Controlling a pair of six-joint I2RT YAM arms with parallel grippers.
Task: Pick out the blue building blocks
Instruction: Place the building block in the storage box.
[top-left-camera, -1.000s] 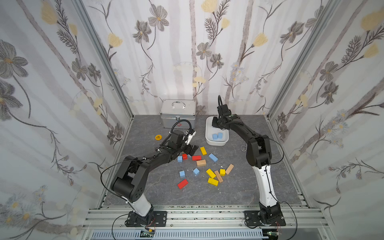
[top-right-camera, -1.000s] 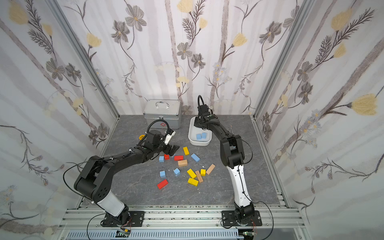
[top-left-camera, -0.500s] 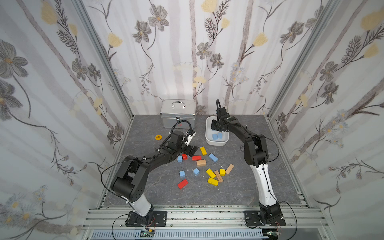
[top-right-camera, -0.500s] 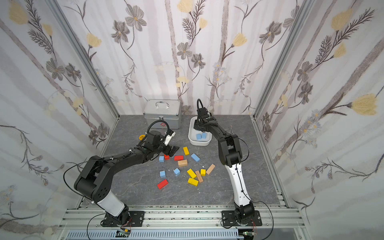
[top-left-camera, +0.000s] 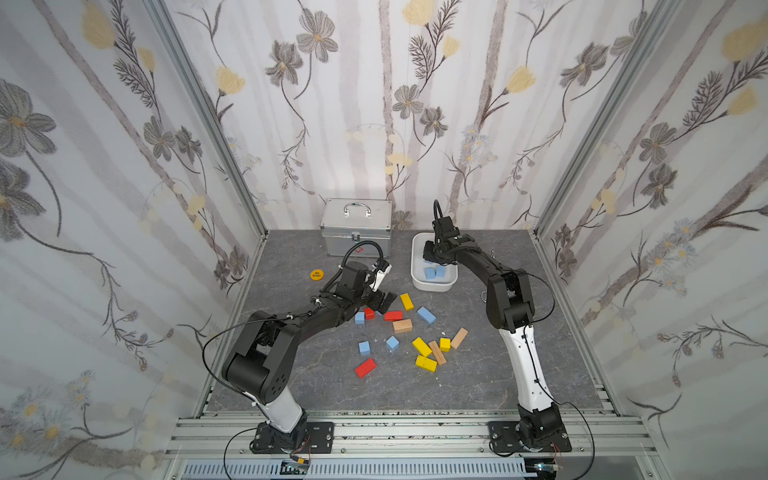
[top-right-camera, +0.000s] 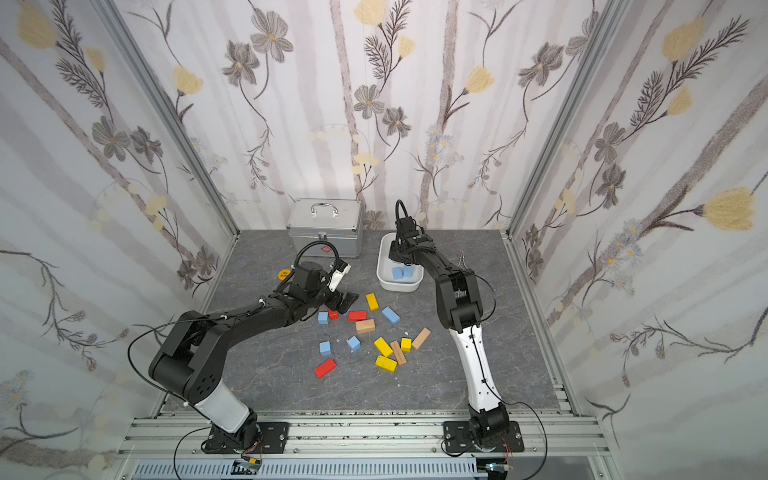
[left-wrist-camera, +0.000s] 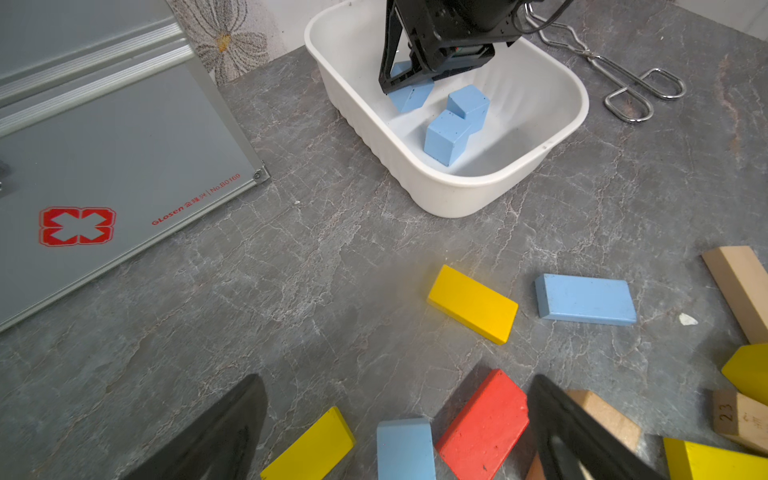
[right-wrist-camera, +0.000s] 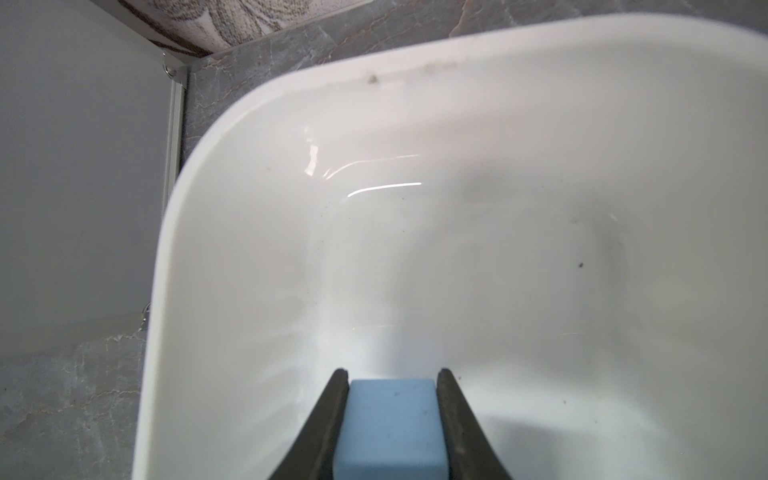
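Several blue building blocks lie loose on the grey table: a cube (top-left-camera: 359, 318), a long brick (top-left-camera: 426, 315) and two cubes (top-left-camera: 364, 347) (top-left-camera: 392, 343). Two more cubes (left-wrist-camera: 451, 133) sit in the white tub (top-left-camera: 432, 286). My right gripper (right-wrist-camera: 392, 374) is down inside the tub, shut on a blue block (right-wrist-camera: 390, 428); the left wrist view shows that block (left-wrist-camera: 409, 95) just above the tub floor. My left gripper (left-wrist-camera: 397, 386) is open low over the pile, with a blue block (left-wrist-camera: 405, 449) and a red brick (left-wrist-camera: 482, 424) between its fingers, untouched.
Red, yellow and tan blocks are mixed among the blue ones, such as a yellow brick (left-wrist-camera: 473, 303) and a tan block (top-left-camera: 402, 325). A metal case (top-left-camera: 357, 226) stands at the back, a yellow disc (top-left-camera: 316, 274) lies left of it, and metal tongs (left-wrist-camera: 640, 87) lie beyond the tub.
My right gripper has come down into the tub with the blue block still held. The left arm and the loose blocks have not moved.
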